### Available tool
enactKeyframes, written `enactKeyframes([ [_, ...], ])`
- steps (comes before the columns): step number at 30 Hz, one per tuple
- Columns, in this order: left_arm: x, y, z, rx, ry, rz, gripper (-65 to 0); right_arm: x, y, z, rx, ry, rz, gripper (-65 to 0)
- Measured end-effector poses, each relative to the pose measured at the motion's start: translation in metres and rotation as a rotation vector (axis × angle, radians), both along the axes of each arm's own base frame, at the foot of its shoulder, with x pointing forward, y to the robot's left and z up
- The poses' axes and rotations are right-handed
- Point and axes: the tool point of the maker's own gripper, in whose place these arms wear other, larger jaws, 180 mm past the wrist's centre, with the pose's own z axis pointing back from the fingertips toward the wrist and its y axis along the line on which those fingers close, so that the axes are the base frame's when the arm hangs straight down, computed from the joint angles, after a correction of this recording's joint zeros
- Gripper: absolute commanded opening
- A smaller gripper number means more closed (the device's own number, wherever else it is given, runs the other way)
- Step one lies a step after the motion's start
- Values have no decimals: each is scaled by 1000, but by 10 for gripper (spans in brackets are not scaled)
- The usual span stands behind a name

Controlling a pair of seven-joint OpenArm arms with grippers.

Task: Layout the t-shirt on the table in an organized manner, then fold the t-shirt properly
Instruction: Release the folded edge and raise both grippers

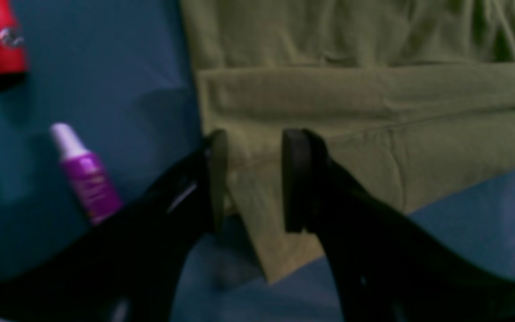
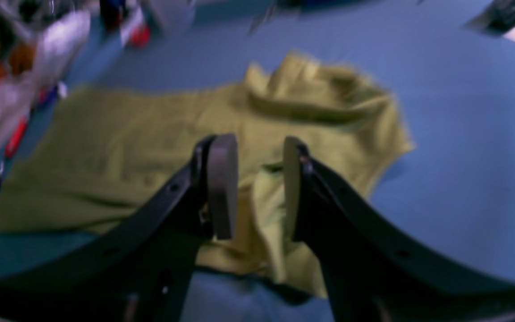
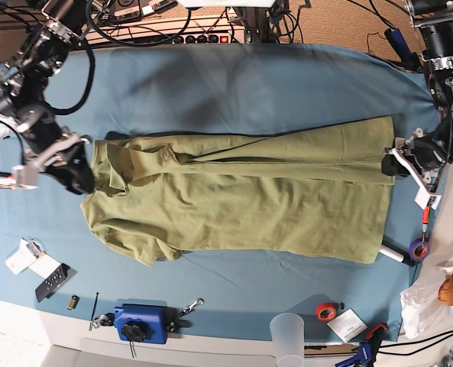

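The table [image 3: 234, 84] carries the t-shirt [image 3: 241, 202], a blue tool [image 3: 140, 321] and a cup [image 3: 288, 332]

A lab: power strips [image 3: 192, 37], cables [image 3: 119, 23], scattered tools [image 3: 142, 323].

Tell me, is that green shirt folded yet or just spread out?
Partly folded: the t-shirt lies flat with its far long edge turned over lengthwise.

Base view: bright, even overhead light, sharp across the table [image 3: 234, 84]. Only thin soft shadows along the t-shirt [image 3: 241, 195] edges and folds, no glare.

Left wrist view: dim and soft. T-shirt weave just readable; purple bottle [image 1: 85, 174] left of the t-shirt is fuzzy, black fingers [image 1: 217, 179] nearly featureless.

Right wrist view: brighter but heavily motion-blurred, clutter left of the t-shirt smeared, corners bowed by the wide lens.
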Motion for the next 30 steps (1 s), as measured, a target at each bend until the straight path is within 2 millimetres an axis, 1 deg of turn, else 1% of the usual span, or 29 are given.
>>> enactKeyframes([
  [3, -3, 10, 12, 16, -27, 24, -434, -10, -19, -2, -11, 28, -53, -466],
  [4, -7, 14, 14, 18, -31, 37, -434, -12, -25, -2, -13, 28, -71, -466],
  [7, -27, 26, 6, 14, 0, 84, -431, -23, -38, -6, -18, 50, -112, -466],
  [9, -41, 27, -3, 0, 19, 94, -394, -34, -43, -17, -31, 102, -125, -465],
  [12, -51, 26, -11, -6, 11, 101, -326, -47, -46, -31, -54, 165, -136, -465],
  [13, -52, 27, -13, 0, 10, 104, -317, -49, -46, -34, -54, 173, -135, -465],
  [17, -56, 36, -17, 55, 33, 115, -315, -60, -46, -43, -57, 211, -134, -460],
  [18, -57, 38, -18, 66, 39, 118, -315, -64, -46, -46, -58, 225, -133, -436],
  [20, -60, 41, -20, 74, 59, 128, -315, -72, -46, -54, -64, 268, -126, -364],
  [21, -60, 44, -18, 75, 55, 139, -315, -76, -45, -57, -65, 284, -124, -338],
  [22, -60, 50, -15, 77, 48, 156, -315, -78, -45, -59, -65, 292, -123, -330],
  [26, -59, 73, 3, 60, -19, 220, -315, -83, -49, -65, -90, 322, -136, -330],
  [30, -62, 92, 20, 38, -76, 264, -315, -80, -59, -65, -143, 309, -174, -330],
])
